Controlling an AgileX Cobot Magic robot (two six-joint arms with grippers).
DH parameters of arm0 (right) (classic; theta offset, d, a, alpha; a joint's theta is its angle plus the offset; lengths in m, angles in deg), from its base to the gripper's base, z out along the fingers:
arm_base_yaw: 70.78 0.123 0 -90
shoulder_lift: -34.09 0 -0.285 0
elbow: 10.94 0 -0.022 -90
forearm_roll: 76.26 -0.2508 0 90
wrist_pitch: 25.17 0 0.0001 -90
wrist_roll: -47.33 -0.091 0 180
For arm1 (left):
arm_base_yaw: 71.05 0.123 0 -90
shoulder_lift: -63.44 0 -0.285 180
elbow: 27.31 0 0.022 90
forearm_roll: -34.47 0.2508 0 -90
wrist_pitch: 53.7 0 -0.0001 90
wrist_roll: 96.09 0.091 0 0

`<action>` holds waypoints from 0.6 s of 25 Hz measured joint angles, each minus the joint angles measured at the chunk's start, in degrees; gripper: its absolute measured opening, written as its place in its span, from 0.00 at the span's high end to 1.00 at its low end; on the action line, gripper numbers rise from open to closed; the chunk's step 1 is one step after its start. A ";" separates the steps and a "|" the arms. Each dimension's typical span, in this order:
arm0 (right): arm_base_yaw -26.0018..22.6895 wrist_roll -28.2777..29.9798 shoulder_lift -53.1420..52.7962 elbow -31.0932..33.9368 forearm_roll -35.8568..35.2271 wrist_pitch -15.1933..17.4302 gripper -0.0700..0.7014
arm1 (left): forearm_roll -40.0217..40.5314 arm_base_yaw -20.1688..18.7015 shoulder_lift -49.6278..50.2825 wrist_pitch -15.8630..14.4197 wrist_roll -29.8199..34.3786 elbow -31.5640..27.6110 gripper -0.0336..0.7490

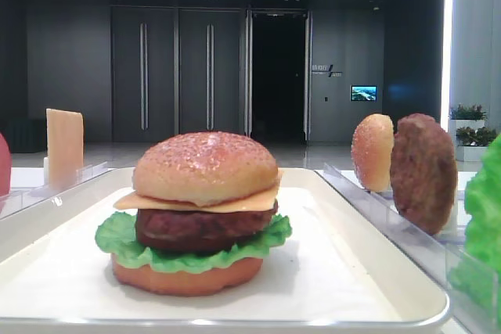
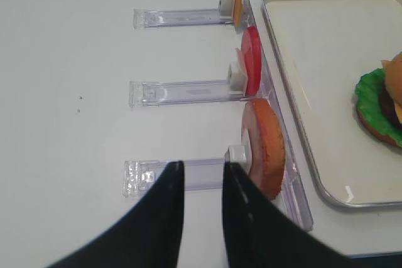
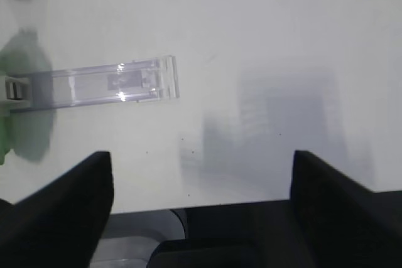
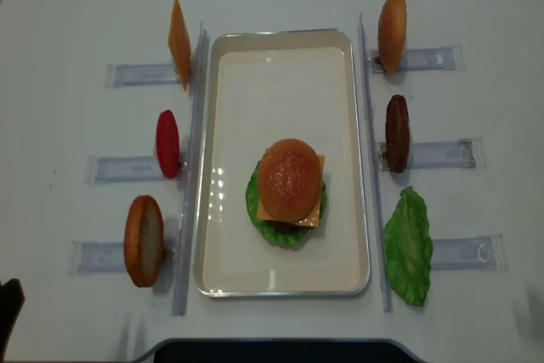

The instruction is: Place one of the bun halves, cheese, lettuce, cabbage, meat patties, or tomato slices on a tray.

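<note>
Behind the white bench (image 4: 76, 6) stands a dark wall of tall panelled doors (image 1: 176, 72) with long vertical metal handles; beside them a doorway (image 1: 278, 76) opens onto blackness. A small lit screen (image 1: 363, 93) glows on the wall to the right. Further right, potted green plants (image 1: 470, 113) sit beside a bright vertical light strip (image 1: 448, 37). The floor (image 1: 109, 154) beyond looks pale and glossy.

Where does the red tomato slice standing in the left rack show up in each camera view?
Front exterior view: tomato slice, sliver at the left edge.
Right wrist view: not in it.
Left wrist view: upper middle, left of the tray.
Overhead view: left of centre.
Shared landmark: the tray.
</note>
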 joint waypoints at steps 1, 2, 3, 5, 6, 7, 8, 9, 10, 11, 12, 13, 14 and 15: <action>0.00 -0.30 -1.81 0.48 0.00 -0.15 0.16 | 0.00 0.00 0.00 0.00 0.00 0.00 0.75; 0.00 0.00 -3.59 0.89 0.00 -0.22 0.16 | 0.00 0.00 0.00 0.00 0.00 0.00 0.75; 0.00 0.00 -5.03 1.35 0.00 -0.53 0.16 | 0.00 0.00 0.00 0.00 0.00 0.00 0.75; 0.00 0.00 -8.35 2.39 0.00 -1.20 0.16 | 0.00 0.00 0.00 0.00 0.00 0.00 0.75; 0.00 0.00 -9.93 2.96 0.00 -1.39 0.16 | 0.00 0.00 0.00 0.00 0.00 0.00 0.75; 0.00 0.00 -11.19 3.33 0.00 -1.51 0.16 | 0.00 0.00 0.00 0.00 0.00 0.00 0.75; 0.00 0.00 -12.70 3.60 0.00 -1.56 0.16 | 0.00 0.00 0.00 0.00 0.00 0.00 0.75; 0.00 0.32 -14.26 3.72 0.00 -1.71 0.16 | 0.00 0.00 0.00 0.00 0.00 0.00 0.75; 0.00 0.53 -15.51 3.78 0.00 -1.90 0.16 | 0.00 0.00 0.00 0.00 0.00 0.00 0.75; 0.00 0.66 -17.04 3.78 0.00 -2.08 0.16 | 0.00 0.00 0.00 0.00 0.00 0.00 0.75; 0.00 0.80 -18.55 3.92 0.00 -2.30 0.16 | 0.00 0.00 0.00 0.00 0.00 0.00 0.75; 0.00 0.86 -20.00 4.06 0.00 -2.59 0.16 | 0.00 0.00 0.00 0.00 0.00 0.00 0.75; 0.00 0.91 -21.18 4.24 0.00 -2.74 0.16 | 0.00 0.00 0.00 0.00 0.00 0.00 0.75; 0.00 0.91 -22.59 4.35 0.00 -2.92 0.16 | 0.00 0.00 0.00 0.00 0.00 0.00 0.75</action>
